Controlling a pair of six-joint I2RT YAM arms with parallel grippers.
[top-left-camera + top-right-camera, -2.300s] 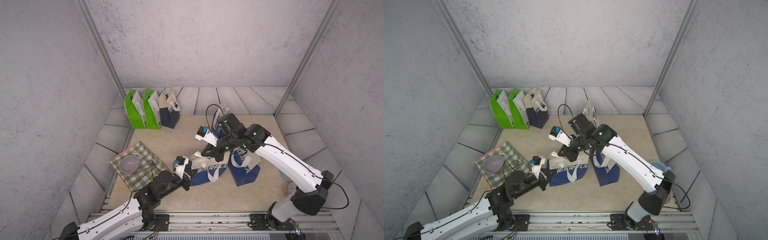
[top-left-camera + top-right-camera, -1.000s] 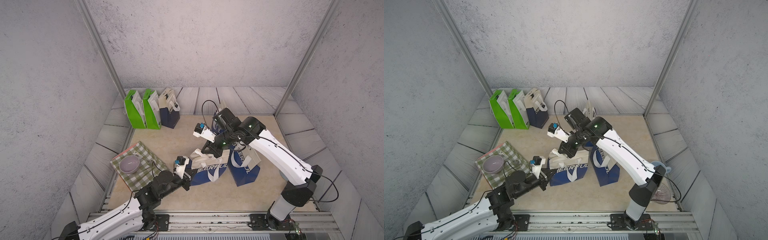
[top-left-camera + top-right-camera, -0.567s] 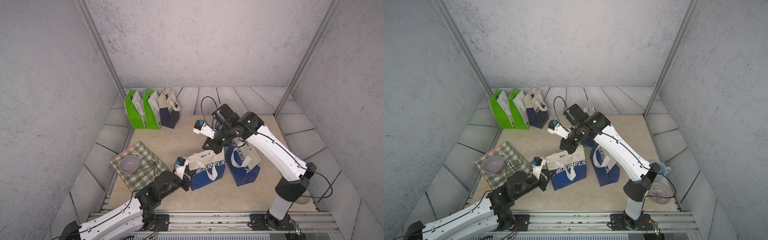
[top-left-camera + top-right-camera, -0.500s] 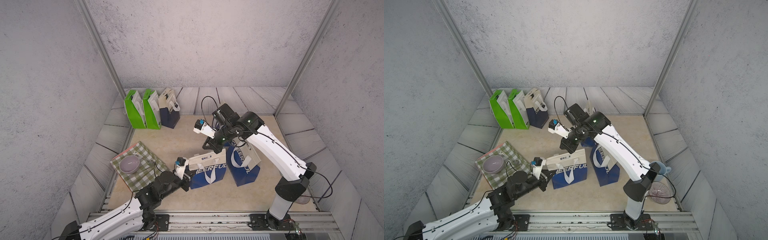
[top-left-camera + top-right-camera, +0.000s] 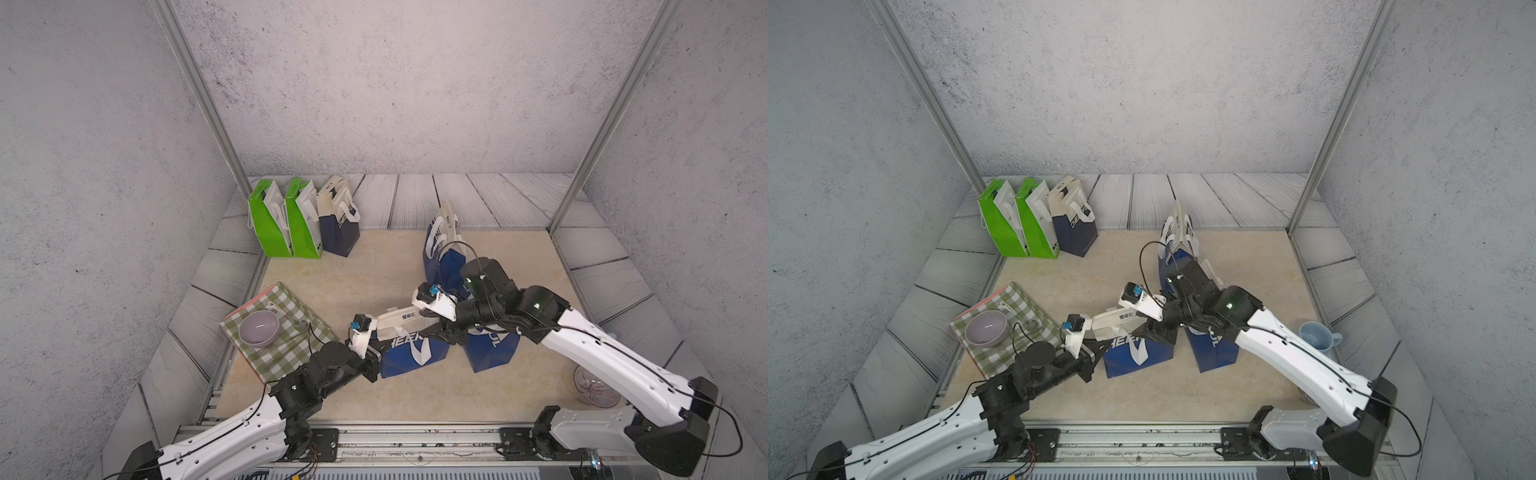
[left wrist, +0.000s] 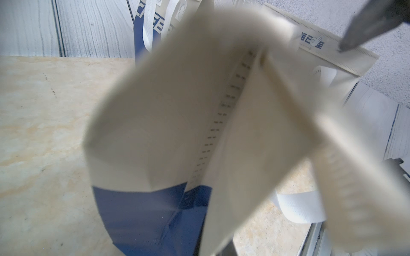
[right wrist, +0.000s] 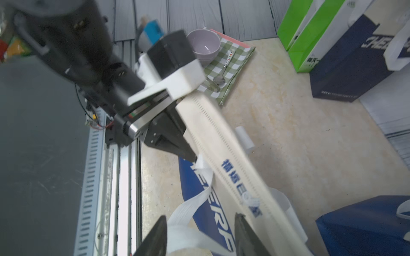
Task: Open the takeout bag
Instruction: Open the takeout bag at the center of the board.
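The takeout bag (image 5: 411,353), blue below and cream on top with white handles, stands at the front middle of the table in both top views (image 5: 1138,355). My left gripper (image 5: 374,358) is shut on the left end of its cream top edge, seen clearly in the right wrist view (image 7: 184,153). In the left wrist view the bag (image 6: 166,133) fills the picture and hides my fingers. My right gripper (image 7: 200,218) is open at the right end of the top edge (image 5: 440,328), a white handle loop (image 7: 195,206) lying between its fingers.
A second blue bag (image 5: 490,349) stands right beside the takeout bag, a third (image 5: 440,249) behind it. Two green bags (image 5: 270,220) and a navy one (image 5: 338,226) line the back left. A checked cloth (image 5: 291,353) with a purple bowl (image 5: 258,328) lies left. A blue cup (image 5: 1316,334) is at the right.
My right gripper, shut above the bag's top edge a moment ago, has opened and dropped lower. The left gripper has kept its hold.
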